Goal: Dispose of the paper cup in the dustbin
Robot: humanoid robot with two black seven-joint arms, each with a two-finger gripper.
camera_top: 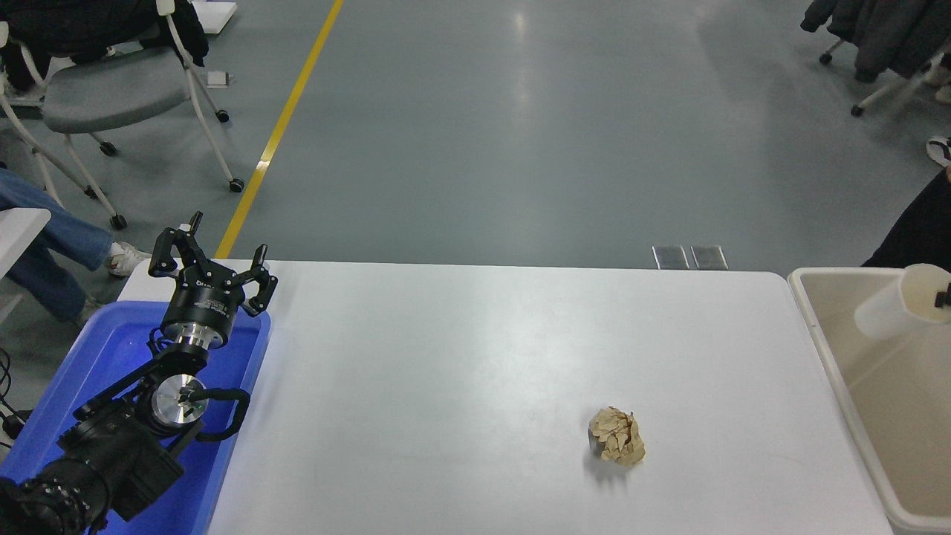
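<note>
Paper cup (888, 310) hangs tilted over the dustbin (810, 327), pinched at its rim by the right hand (943, 299), barely visible at the frame's edge. Nearly done: only the drop remains. Left hand (212, 269) sits spread open over the blue bin (89, 357).

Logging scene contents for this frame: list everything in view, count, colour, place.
paper cup: 1, white with cream inside, tilted over the dustbin at the right edge, held at its rim
dustbin: 1, beige, right of the table
paper ball: 1, crumpled brown, on the table, near right
blue bin: 1, bright blue, left of the table
table: 1, white, centre
chairs: grey one at far left, another at far right with dark clothing on it
yellow floor line: 1, far left
person: jeans and a shoe at left edge
left gripper: black, open, parked over the blue bin
right gripper: black, only a tip shows at the cup's rim
</note>
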